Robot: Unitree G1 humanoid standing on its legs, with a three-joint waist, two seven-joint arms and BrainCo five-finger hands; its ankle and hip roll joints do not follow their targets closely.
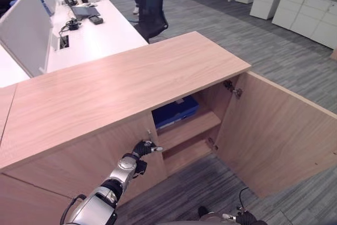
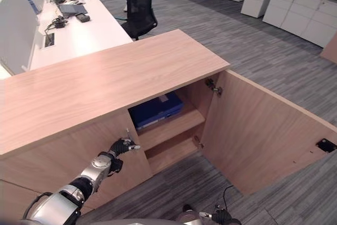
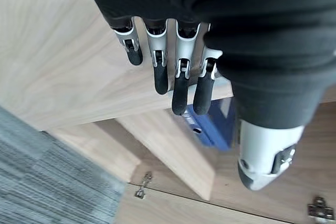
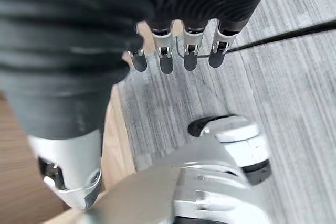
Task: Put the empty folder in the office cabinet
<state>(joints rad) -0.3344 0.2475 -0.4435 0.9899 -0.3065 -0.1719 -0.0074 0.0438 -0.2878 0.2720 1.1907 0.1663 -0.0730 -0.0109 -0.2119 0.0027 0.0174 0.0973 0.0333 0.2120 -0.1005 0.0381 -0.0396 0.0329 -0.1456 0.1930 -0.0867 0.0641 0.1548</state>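
Left hand (image 1: 143, 148) fingers (image 3: 181, 85) straight and relaxed, holding nothing, at the edge of the closed cabinet door (image 1: 100, 156). Right hand (image 4: 178, 51) fingers loosely straight, empty, over the floor (image 4: 294, 103). Blue folder (image 1: 175, 111) lies flat on the upper shelf (image 1: 192, 127) inside the open cabinet (image 1: 126, 82).

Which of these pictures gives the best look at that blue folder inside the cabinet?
The left eye view shows the blue folder best: it lies flat on the upper shelf behind the open door. The right eye view shows much the same. The left wrist view catches just a blue corner past the left hand, whose fingers are straight.
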